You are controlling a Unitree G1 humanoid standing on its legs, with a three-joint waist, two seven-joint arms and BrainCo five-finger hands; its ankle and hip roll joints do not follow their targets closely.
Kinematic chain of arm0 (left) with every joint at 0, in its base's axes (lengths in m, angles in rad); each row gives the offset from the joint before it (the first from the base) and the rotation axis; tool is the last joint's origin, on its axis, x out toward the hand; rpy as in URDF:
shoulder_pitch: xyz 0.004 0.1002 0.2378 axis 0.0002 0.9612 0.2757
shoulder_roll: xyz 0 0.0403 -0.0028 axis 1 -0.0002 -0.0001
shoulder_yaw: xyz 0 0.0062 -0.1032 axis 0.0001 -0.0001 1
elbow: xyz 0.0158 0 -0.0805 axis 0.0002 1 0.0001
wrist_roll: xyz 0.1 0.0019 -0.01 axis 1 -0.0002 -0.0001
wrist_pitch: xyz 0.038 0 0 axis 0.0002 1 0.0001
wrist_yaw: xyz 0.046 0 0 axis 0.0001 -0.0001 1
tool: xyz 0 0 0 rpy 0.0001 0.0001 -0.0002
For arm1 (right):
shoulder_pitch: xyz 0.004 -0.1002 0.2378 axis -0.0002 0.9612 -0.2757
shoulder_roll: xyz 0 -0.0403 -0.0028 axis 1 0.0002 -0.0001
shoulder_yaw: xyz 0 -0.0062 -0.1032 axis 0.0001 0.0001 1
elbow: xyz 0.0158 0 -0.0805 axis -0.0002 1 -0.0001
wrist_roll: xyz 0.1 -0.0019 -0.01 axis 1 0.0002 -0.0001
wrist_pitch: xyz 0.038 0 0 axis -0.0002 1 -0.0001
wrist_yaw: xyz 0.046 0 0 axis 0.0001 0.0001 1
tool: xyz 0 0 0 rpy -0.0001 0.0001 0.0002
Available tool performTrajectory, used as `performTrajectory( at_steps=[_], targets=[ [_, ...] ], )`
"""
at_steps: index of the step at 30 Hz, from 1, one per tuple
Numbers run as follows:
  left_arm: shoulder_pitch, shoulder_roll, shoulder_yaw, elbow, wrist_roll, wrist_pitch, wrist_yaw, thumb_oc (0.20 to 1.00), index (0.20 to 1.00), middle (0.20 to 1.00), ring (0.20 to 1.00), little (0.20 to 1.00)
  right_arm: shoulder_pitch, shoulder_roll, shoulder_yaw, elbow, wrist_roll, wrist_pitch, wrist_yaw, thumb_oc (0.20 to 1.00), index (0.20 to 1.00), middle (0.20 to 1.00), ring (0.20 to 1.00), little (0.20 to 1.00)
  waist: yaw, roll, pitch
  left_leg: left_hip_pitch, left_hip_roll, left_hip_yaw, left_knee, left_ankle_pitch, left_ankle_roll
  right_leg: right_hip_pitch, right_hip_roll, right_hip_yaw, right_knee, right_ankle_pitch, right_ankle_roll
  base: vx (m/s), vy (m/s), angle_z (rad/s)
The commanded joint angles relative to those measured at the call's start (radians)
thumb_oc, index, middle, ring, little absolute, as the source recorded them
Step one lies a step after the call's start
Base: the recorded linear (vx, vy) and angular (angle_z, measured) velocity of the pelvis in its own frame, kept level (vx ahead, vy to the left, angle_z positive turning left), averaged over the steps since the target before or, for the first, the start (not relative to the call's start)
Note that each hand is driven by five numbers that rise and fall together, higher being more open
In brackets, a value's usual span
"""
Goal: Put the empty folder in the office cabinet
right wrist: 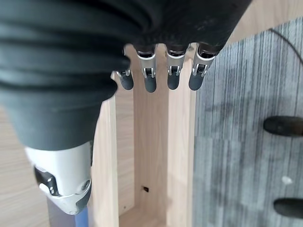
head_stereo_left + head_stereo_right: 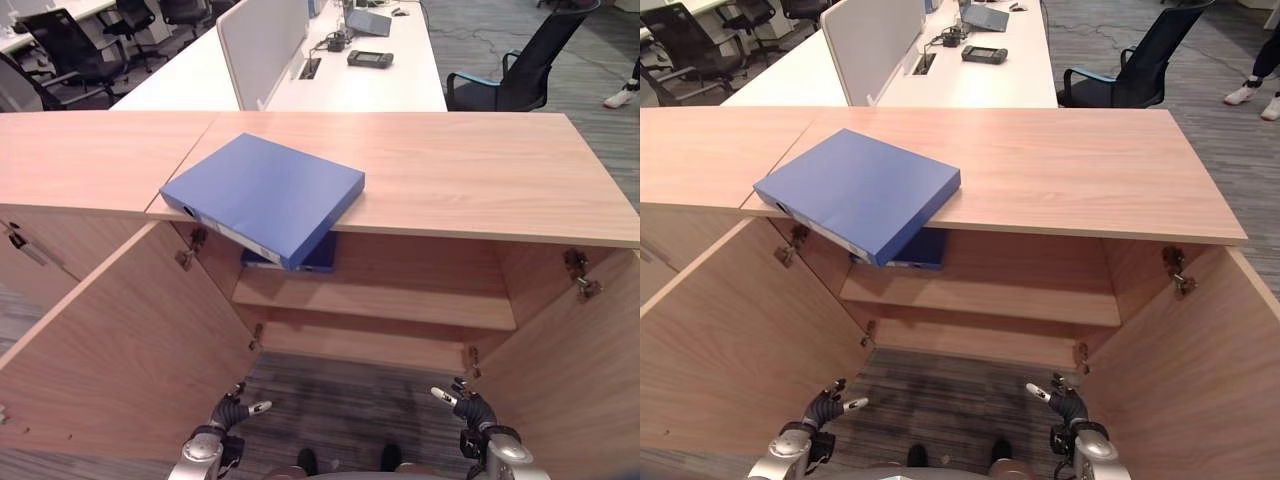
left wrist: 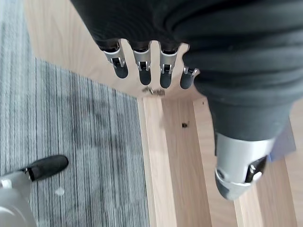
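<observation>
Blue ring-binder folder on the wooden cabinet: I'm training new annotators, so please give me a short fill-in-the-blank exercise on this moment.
1. The blue ring-binder folder lies on the wooden office cabinet's ____.
2. Both cabinet doors stand ____.
3. A second blue folder shows inside the cabinet, directly ____ the first.
4. The left robot hand and right robot hand hold ____.

Missing words: top; open; below; nothing
</observation>
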Motion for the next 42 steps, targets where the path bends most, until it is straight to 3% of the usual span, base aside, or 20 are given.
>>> performTrajectory(
  at_steps=[1,10,15,18,22,24,34,42],
  targets=[
    [-0.061,0.018,0.012,-0.005,0.001,-0.035,0.011,1.000,1.000,1.000,1.000,1.000,-0.059,-0.001,0.008,-0.013,0.034,-0.026,0.000,1.000,1.000,1.000,1.000,1.000,0.015,-0.037,0.013,0.022,0.061,-0.028,0.010,-0.045,-0.077,0.043,-0.045,0.031,0.007,-0.081,0.085,0.03,0.050,0.01],
    [-0.062,0.036,0.021,-0.045,0.022,-0.040,0.028,1.000,1.000,1.000,1.000,1.000,-0.059,0.008,0.005,-0.009,0.026,-0.022,-0.003,1.000,1.000,1.000,1.000,1.000,0.021,-0.055,0.000,0.037,0.050,-0.027,0.010,-0.065,-0.066,0.059,-0.057,0.032,0.007,-0.081,0.090,0.03,0.035,-0.02],
    [-0.052,0.095,0.039,-0.189,0.158,-0.046,0.109,1.000,1.000,1.000,1.000,1.000,-0.051,0.011,-0.008,-0.025,0.019,-0.031,-0.013,1.000,1.000,1.000,1.000,1.000,0.031,-0.065,-0.003,0.040,0.048,-0.034,0.010,-0.070,-0.066,0.065,-0.060,0.027,0.007,-0.083,0.093,0.01,0.003,0.00],
    [-0.006,0.147,0.099,-0.373,0.315,-0.063,0.208,1.000,1.000,1.000,1.000,1.000,-0.036,0.015,-0.030,-0.061,0.011,-0.058,-0.033,1.000,1.000,1.000,1.000,1.000,0.045,-0.076,0.001,0.040,0.049,-0.040,0.010,-0.074,-0.066,0.067,-0.062,0.020,0.007,-0.085,0.097,0.00,0.000,0.00],
    [0.036,0.151,0.148,-0.466,0.389,-0.066,0.263,1.000,1.000,1.000,1.000,1.000,-0.021,0.017,-0.040,-0.074,0.005,-0.072,-0.039,1.000,1.000,1.000,1.000,1.000,0.050,-0.083,-0.002,0.039,0.050,-0.041,0.010,-0.077,-0.067,0.068,-0.063,0.015,0.007,-0.087,0.100,0.00,-0.006,0.02],
    [0.076,0.140,0.230,-0.591,0.483,-0.058,0.363,1.000,1.000,1.000,1.000,1.000,-0.005,0.023,-0.043,-0.065,-0.002,-0.076,-0.046,1.000,1.000,1.000,1.000,1.000,0.064,-0.091,0.001,0.036,0.053,-0.042,0.010,-0.079,-0.069,0.062,-0.063,0.010,0.007,-0.087,0.101,-0.01,-0.012,0.02],
    [0.080,0.181,0.298,-0.782,0.662,-0.048,0.474,1.000,1.000,1.000,1.000,1.000,-0.005,0.034,-0.024,-0.052,0.013,-0.086,-0.048,1.000,1.000,1.000,1.000,1.000,0.074,-0.095,0.004,0.029,0.057,-0.045,0.010,-0.079,-0.076,0.057,-0.060,0.005,0.007,-0.088,0.106,-0.01,-0.010,0.03],
    [0.027,0.271,0.273,-0.847,0.766,-0.052,0.478,1.000,1.000,1.000,1.000,1.000,-0.016,0.031,-0.012,-0.051,0.015,-0.091,-0.046,1.000,1.000,1.000,1.000,1.000,0.065,-0.087,0.004,0.032,0.056,-0.045,0.010,-0.079,-0.079,0.064,-0.059,0.003,0.007,-0.089,0.109,0.00,0.000,0.00]
  ],
)
